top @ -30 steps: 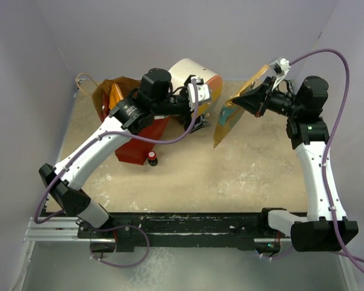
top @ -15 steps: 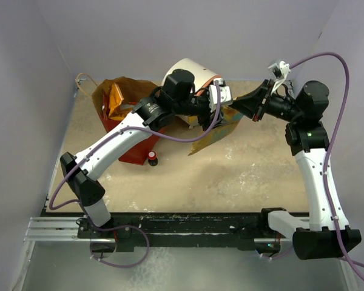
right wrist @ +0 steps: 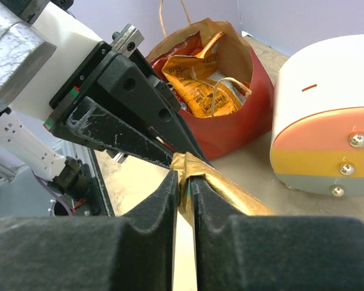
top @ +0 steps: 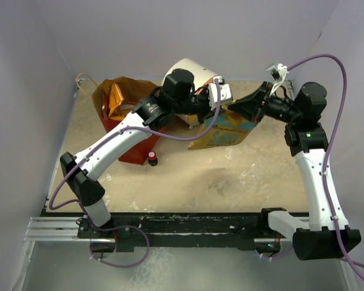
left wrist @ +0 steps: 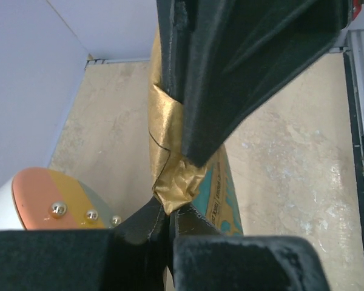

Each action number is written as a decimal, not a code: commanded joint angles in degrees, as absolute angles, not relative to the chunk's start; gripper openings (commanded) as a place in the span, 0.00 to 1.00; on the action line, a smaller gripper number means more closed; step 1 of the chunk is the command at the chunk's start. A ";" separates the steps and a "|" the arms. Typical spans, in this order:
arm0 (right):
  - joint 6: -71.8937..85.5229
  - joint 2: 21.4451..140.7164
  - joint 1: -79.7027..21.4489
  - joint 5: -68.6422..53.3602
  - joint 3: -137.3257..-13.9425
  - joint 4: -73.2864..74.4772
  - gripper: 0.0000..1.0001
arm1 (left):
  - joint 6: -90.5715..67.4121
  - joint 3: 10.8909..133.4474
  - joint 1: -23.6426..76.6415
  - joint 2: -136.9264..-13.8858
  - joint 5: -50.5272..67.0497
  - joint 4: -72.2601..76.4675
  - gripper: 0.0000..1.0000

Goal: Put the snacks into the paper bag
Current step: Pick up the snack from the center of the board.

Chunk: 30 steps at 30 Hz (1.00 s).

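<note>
Snack packet (top: 227,130) pinched by left tool (left wrist: 167,211), right tool (right wrist: 183,177).

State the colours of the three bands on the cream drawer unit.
Salmon pink, yellow, grey-green bands, clearest in the right wrist view.

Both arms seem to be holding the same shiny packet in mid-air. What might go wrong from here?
1. The left arm's fingers and the right arm's fingers both pinch one crumpled gold corner of the snack packet; pulling apart may tear it, and a grip that small may slip.
2. The packet is wide, and the mouth of the paper bag already holds orange packets, so it may catch on the rim.
</note>
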<state>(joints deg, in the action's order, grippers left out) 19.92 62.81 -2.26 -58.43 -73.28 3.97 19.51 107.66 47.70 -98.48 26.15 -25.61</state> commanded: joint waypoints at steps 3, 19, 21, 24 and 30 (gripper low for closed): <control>16.47 61.90 -2.64 -58.57 -77.89 7.21 0.32 | 19.65 108.10 47.51 -93.56 20.97 -23.55 0.00; 7.95 58.22 -0.85 -63.39 -86.89 17.97 0.77 | 12.64 109.31 38.93 -78.85 16.86 -27.92 0.00; 8.45 57.97 -0.10 -63.37 -86.80 17.45 0.77 | 10.74 111.16 36.24 -78.00 14.86 -28.62 0.00; 9.63 57.52 0.71 -63.64 -85.66 15.83 0.76 | 9.05 113.27 32.04 -76.85 11.88 -29.17 0.00; 10.28 57.06 1.23 -63.65 -84.52 14.92 0.76 | 12.90 115.83 25.25 -76.08 4.20 -31.07 0.00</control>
<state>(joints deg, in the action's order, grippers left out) 9.47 57.52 0.84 -62.59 -84.68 17.06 11.46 112.49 28.27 -77.58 11.79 -32.77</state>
